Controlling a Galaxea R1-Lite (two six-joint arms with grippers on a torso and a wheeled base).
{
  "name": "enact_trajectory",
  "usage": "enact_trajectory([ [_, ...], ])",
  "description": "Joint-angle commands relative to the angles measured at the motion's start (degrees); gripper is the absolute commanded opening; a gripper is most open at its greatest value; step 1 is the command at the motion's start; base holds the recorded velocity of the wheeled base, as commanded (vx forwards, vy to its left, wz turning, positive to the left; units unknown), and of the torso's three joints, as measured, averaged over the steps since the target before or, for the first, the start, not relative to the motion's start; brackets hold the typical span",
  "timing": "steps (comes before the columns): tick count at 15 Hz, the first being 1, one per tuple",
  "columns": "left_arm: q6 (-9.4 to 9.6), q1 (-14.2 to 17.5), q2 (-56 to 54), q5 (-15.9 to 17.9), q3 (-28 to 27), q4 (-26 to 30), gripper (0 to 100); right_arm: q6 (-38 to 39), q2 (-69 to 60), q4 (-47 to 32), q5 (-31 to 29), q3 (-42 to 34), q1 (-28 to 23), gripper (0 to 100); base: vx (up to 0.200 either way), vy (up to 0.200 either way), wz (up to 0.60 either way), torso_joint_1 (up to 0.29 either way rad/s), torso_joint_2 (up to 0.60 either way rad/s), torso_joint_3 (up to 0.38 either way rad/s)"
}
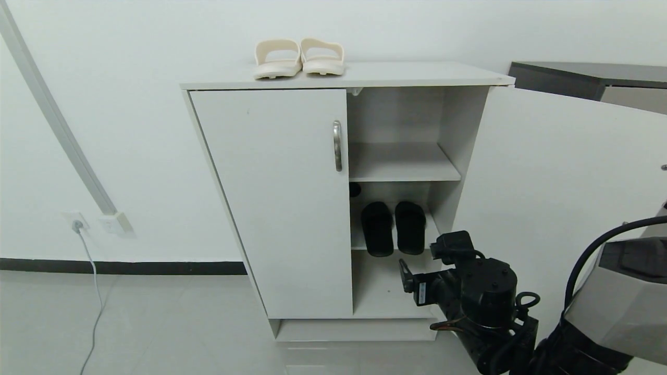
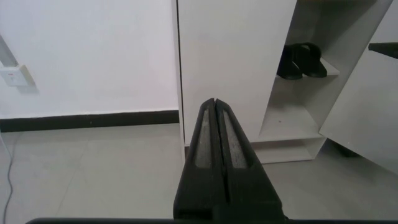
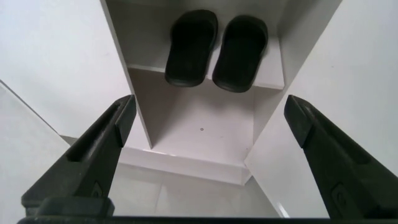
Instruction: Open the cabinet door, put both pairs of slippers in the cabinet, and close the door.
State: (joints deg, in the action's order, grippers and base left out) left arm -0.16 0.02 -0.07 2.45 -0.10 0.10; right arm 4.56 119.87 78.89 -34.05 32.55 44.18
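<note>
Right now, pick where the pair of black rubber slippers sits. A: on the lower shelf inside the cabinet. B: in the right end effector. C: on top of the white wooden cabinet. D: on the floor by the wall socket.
A: the pair of black rubber slippers rests side by side on the lower shelf inside the white wooden cabinet, past its open right door.

**Cabinet and slippers: positions**

On top of the white wooden cabinet (image 1: 417,75), toward its left, sat a pair of cream foam slippers (image 1: 299,58). Inside, on the lower shelf, a pair of black rubber slippers (image 1: 393,227) lay side by side, right of the shut left door (image 1: 276,203). The open right door (image 1: 563,198) stood farther right.
</note>
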Motion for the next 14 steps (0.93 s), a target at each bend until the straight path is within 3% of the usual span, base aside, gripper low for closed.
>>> enact_trajectory([
  [1,-0.02,0.1,0.1,0.0,0.0,0.0,0,-0.1,0.3,0.1,0.0,-0.5,0.0,100,0.0,0.2,0.0,0.007,0.0,0.007],
  [13,0.07,0.0,0.1,0.1,0.0,0.0,0,-0.2,2.4,2.1,0.7,-1.3,0.6,100,0.0,0.2,0.0,0.004,0.0,0.0],
  [14,0.25,0.1,0.1,0.2,0.0,0.0,0,-0.2,2.4,2.3,0.7,-1.1,0.6,100,0.0,0.0,0.0,0.0,0.0,0.0],
])
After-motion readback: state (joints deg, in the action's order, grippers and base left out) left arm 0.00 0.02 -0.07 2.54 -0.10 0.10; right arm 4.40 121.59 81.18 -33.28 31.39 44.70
